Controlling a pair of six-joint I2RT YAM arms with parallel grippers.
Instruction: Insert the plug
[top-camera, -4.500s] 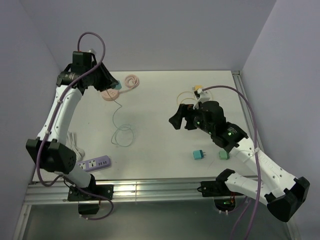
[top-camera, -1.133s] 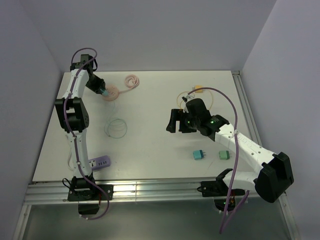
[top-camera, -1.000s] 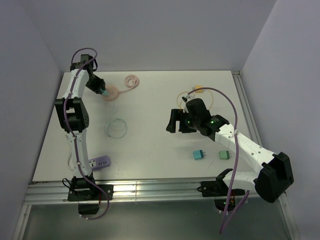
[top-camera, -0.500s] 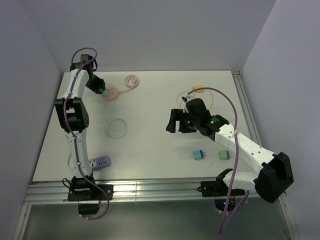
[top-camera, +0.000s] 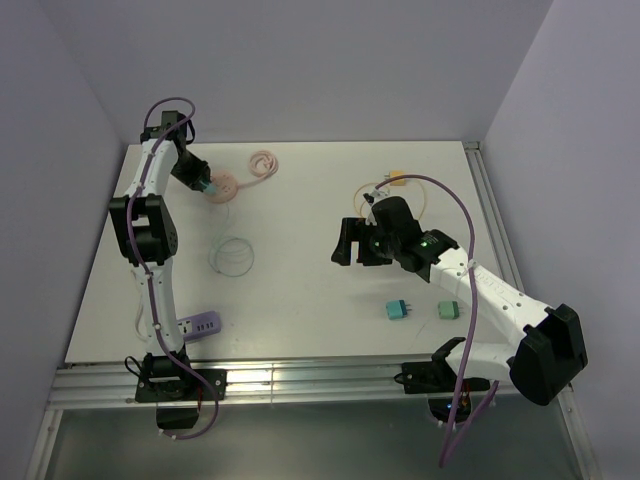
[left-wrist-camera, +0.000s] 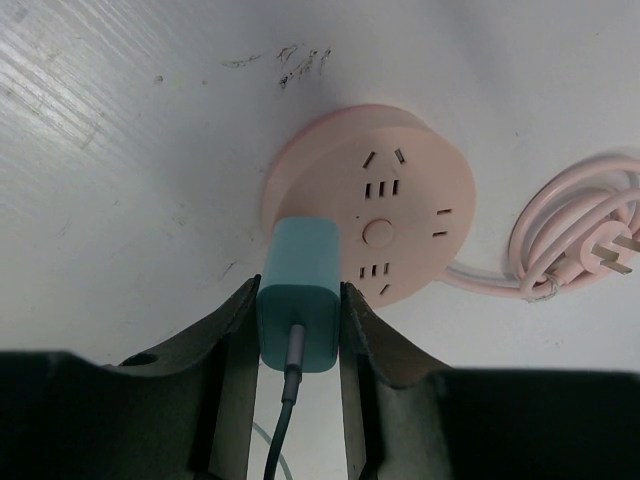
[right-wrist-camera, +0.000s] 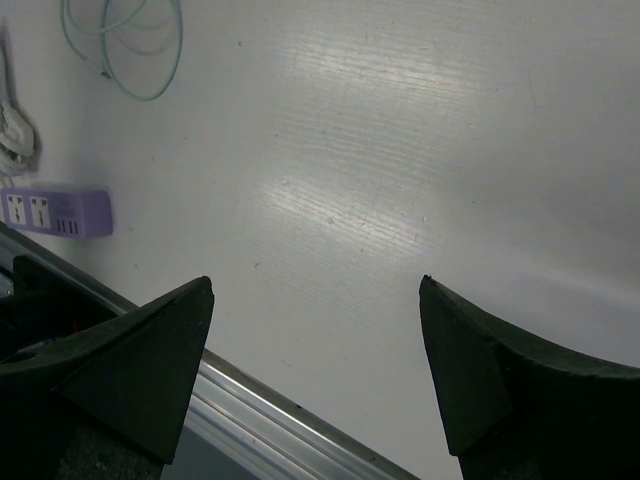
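Left wrist view, surface (left-wrist-camera: 120, 120): a round pink socket block (left-wrist-camera: 390, 200) was recorded lying directly ahead of the left claw (left-wrist-camera: 298, 305), which was carried by the nearer arm. That claw was nearly closed on the teal plug (left-wrist-camera: 300, 255). The plug's long axis was aligned with the claw and its front end was set against the block's near rim; seating could not be judged. The right claw (right-wrist-camera: 312, 290) was held wide and empty, well apart.

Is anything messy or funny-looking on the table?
A little. Dark scuff marks smudge the white table just beyond the round pink socket. The teal plug, gripped in the left pincer, sits at the socket's edge; I cannot tell if it is pushed in. Nothing looks spilled or broken.
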